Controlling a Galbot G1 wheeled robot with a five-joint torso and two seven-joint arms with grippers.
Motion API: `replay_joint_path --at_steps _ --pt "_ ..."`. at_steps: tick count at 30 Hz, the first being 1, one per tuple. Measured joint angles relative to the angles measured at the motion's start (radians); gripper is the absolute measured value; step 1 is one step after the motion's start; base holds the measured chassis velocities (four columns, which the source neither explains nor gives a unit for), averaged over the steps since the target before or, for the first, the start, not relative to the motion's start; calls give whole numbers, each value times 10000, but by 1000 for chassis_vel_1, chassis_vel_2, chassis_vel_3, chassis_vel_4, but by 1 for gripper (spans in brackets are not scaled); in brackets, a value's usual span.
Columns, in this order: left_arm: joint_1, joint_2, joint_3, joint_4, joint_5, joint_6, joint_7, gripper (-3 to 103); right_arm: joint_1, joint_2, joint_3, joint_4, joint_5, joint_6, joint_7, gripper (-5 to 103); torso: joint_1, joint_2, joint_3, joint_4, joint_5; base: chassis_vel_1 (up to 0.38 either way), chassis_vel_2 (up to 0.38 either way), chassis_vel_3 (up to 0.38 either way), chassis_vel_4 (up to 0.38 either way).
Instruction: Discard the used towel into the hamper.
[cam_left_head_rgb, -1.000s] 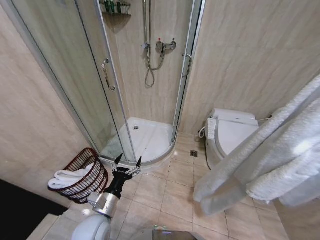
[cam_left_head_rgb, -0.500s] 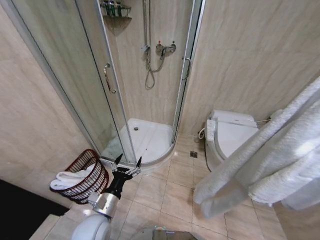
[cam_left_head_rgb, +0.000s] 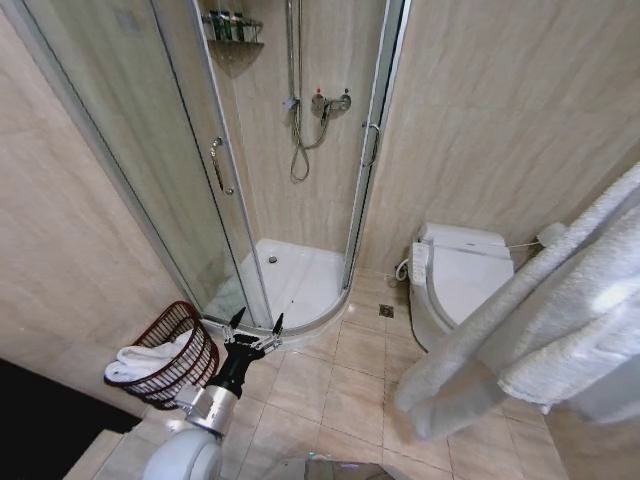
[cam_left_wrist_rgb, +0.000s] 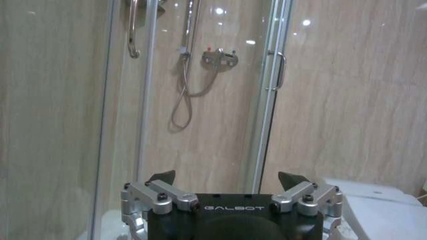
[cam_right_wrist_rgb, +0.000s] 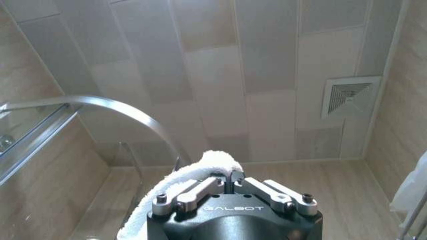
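Two towels, one in the hamper and one hanging; one toilet.

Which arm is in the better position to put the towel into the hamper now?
Probably the right: its gripper is shut on the towel. The left gripper is open and empty beside the hamper.

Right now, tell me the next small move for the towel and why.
Probably swing the right gripper left toward the hamper. It is shut on the towel, which hangs at the robot's right, far from the hamper on the floor at its left. The left gripper hovers open beside the hamper.
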Motion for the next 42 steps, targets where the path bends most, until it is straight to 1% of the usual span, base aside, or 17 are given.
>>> replay_joint_path --at_steps 1,5,6,8,9,12,17,20,21,29,30,35,39,42 --pt "0 0 0 0 0 0 0 100 0 0 0 0 0 0 0 3 0 0 0 0 0 0 0 0 0" --pt "0 0 0 0 0 0 0 100 -1 0 0 21 5 6 0 3 118 257 134 0 0 0 0 0 0" --pt "0 0 0 0 0 0 0 100 -1 0 0 21 5 6 0 3 118 257 134 0 0 0 0 0 0" --pt "0 0 0 0 0 0 0 100 -6 10 -24 42 6 8 0 3 193 420 229 0 0 0 0 0 0" --pt "0 0 0 0 0 0 0 100 -6 10 -24 42 6 8 0 3 193 420 229 0 0 0 0 0 0" --pt "0 0 0 0 0 0 0 100 -8 65 -51 53 6 12 -2 3 274 610 335 0 0 0 0 0 0" --pt "0 0 0 0 0 0 0 100 -10 63 -54 58 5 17 -3 3 353 782 427 -1 1 0 0 0 0" --pt "0 0 0 0 0 0 0 100 2 -14 -5 54 11 18 0 3 473 1030 558 0 0 0 0 0 0" --pt "0 0 0 0 0 0 0 100 2 -14 -5 54 11 18 0 3 473 1030 558 0 0 0 0 0 0" --pt "0 0 0 0 0 0 0 100 -38 25 36 124 48 19 18 3 683 1503 817 0 0 0 0 0 0" --pt "0 0 0 0 0 0 0 100 -38 25 36 124 48 19 18 3 683 1503 817 0 0 0 0 0 0" --pt "0 0 0 0 0 0 0 100 -68 55 78 136 78 24 23 3 831 1827 996 0 0 0 0 0 0" --pt "0 0 0 0 0 0 0 100 -76 57 80 145 80 24 23 3 883 1938 1055 0 0 0 0 0 0" --pt "0 0 0 0 0 0 0 100 -85 50 112 152 85 27 26 3 997 2181 1182 0 0 0 0 0 0"
